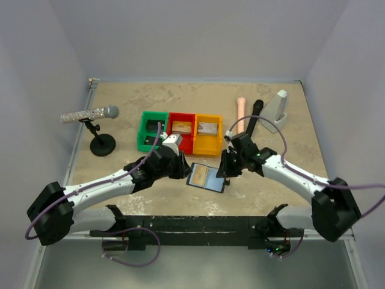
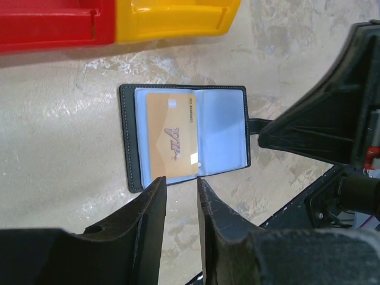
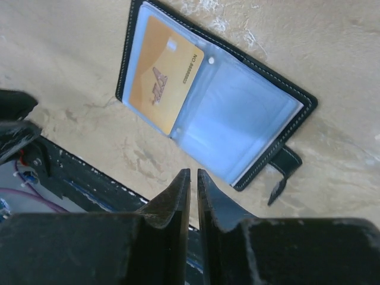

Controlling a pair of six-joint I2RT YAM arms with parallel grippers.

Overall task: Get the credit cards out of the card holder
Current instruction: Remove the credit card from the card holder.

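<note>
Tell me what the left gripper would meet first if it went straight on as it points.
Most likely the tan card in the open wallet: the left gripper aims at its near end. Depth is unclear; it might touch the table just short.

Soft, even light; faint shadows; small glare on the tan card [image 2: 171, 138].

Overhead camera looks down; both wrist cameras closely share the wallet [image 2: 222, 130] [image 3: 237, 124].
</note>
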